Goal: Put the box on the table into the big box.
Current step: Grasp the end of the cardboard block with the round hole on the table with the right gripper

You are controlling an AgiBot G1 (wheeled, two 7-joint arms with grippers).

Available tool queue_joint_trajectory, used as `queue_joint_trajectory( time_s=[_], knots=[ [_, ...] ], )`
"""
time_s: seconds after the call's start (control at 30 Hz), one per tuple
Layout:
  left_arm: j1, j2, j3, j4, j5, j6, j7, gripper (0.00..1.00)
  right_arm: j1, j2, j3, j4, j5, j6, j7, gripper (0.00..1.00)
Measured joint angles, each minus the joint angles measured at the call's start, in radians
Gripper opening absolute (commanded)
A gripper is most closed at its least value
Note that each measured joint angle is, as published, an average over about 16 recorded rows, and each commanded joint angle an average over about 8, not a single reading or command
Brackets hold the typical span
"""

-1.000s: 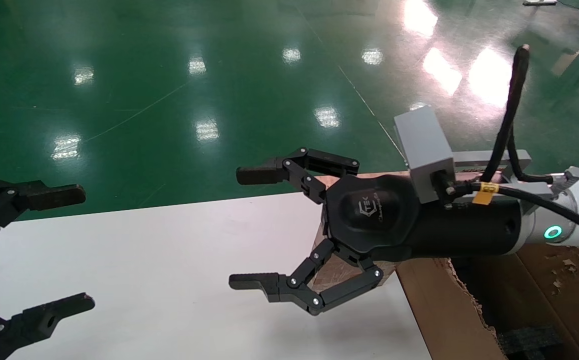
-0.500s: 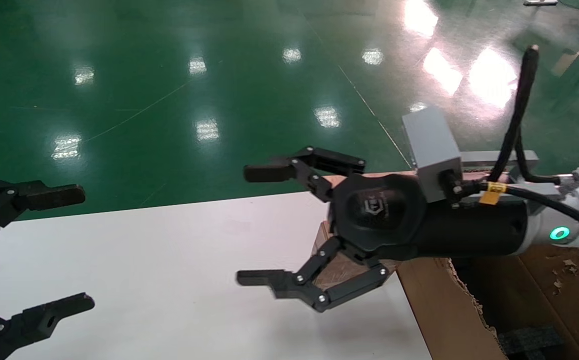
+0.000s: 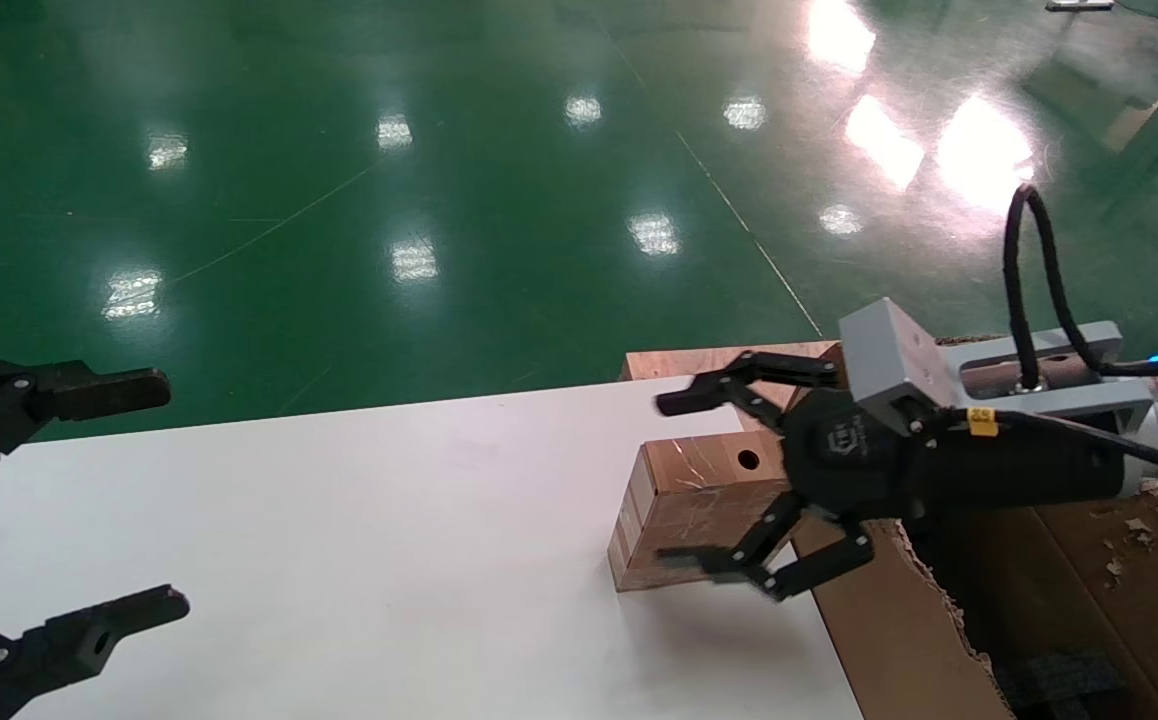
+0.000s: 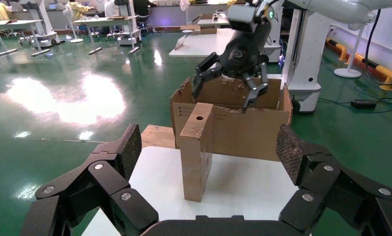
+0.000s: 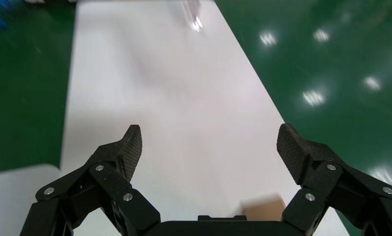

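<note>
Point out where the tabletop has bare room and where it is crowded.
Bare: the table between the left pincer and the box. Crowded: the right end, where the open right pincer hangs above the box beside the big box.

Overhead lighting is bright and even. The glossy green floor (image 3: 439, 150) carries rows of small lamp reflections and a large blown-out glare patch at upper right in the head view; a similar white patch spreads across the floor in the left wrist view. The white table (image 3: 339, 520) shows a soft shadow beneath the right gripper (image 3: 729, 490), whose lower fingers (image 3: 699, 555) are motion-blurred. The taped box (image 3: 684, 510) glints faintly. In the right wrist view the table's far end is smeared and washed out.
</note>
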Motion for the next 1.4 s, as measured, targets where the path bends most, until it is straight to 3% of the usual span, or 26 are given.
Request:
queue_joint_trajectory(
  time_s=[0.33,0.9,1.4],
  knots=[
    [0.000,0.000,0.000,0.000,0.000,0.000,0.000,1.00,0.134,-0.002,-0.130,-0.143,-0.097,0.000,-0.088,1.00],
    [0.000,0.000,0.000,0.000,0.000,0.000,0.000,1.00,0.352,-0.104,-0.390,-0.371,-0.208,-0.007,-0.216,1.00],
    [0.000,0.000,0.000,0.000,0.000,0.000,0.000,1.00,0.457,-0.156,-0.607,-0.533,-0.180,-0.010,-0.309,1.00]
  ],
)
